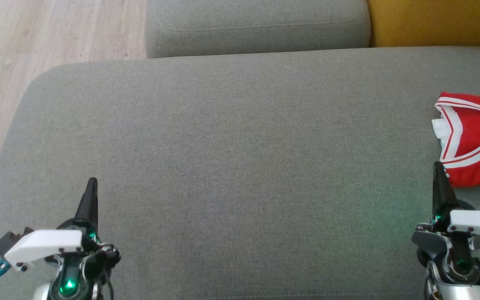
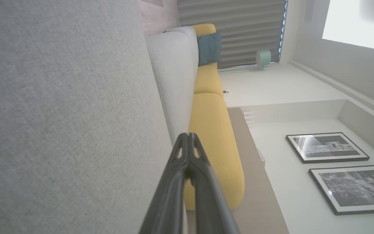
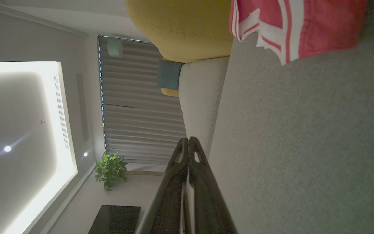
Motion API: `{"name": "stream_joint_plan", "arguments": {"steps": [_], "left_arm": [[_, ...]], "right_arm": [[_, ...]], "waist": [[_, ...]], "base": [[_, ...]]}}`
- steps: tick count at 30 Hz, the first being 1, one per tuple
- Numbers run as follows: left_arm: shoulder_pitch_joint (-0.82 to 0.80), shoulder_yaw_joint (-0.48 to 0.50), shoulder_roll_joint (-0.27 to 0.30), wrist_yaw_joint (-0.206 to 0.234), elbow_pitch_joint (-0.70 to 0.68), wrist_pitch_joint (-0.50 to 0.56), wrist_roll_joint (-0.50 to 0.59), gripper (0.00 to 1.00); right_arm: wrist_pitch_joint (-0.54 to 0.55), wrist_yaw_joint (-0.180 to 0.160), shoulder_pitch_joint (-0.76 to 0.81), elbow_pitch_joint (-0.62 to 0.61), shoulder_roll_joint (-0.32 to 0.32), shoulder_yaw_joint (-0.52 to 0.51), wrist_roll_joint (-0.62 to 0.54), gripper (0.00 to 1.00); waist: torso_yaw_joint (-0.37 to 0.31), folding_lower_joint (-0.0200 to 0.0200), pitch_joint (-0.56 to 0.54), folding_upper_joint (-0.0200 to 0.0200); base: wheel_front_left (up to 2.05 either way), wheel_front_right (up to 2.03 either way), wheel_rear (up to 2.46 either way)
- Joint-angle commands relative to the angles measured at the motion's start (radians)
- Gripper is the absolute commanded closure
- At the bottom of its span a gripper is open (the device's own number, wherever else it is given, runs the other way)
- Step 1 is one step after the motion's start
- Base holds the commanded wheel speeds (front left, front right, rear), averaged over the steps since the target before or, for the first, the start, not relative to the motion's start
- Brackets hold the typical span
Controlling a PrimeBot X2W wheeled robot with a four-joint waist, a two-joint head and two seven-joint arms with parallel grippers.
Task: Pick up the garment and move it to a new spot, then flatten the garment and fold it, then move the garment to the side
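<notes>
The left gripper [image 1: 92, 183] is held at the lower left of the head view, its two dark fingers pressed fully together with nothing caught between them. The right gripper [image 1: 437, 167] is likewise closed and empty at the lower right, its tips pointed up the view. Both are poised over the grey sofa seat [image 1: 240, 146]. The garment [image 1: 473, 137], red with white striped trim, is laid in a compact fold on the seat at the far right edge, just beyond the right gripper's tips; in the right wrist view the garment [image 3: 304, 26] is seen apart from them. A yellow cushion [image 1: 431, 21] is set behind the seat, and wooden floor [image 1: 36, 41] is seen at the left.
</notes>
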Motion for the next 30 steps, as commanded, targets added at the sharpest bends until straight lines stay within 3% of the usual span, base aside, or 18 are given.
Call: {"name": "stream_joint_plan", "arguments": {"steps": [1,12,30], "left_arm": [[-0.029,0.042,0.020,-0.011,-0.041,0.011,-0.028,1.00],[-0.025,0.059,0.022,-0.029,-0.059,0.042,-0.145,1.00],[-0.025,0.059,0.022,-0.029,-0.059,0.042,-0.145,1.00]], "right_arm": [[0.011,-0.001,-0.006,-0.048,-0.004,0.012,0.033,1.00],[0.042,-0.001,0.021,-0.090,-0.003,-0.003,0.154,1.00],[0.042,-0.001,0.021,-0.090,-0.003,-0.003,0.154,1.00]], "waist": [[0.000,0.0000,-0.002,0.0000],[0.002,0.0000,-0.015,0.0000],[0.002,0.0000,-0.015,0.0000]], "base": [[0.00,0.00,0.00],[0.00,0.00,0.00],[0.00,0.00,0.00]]}}
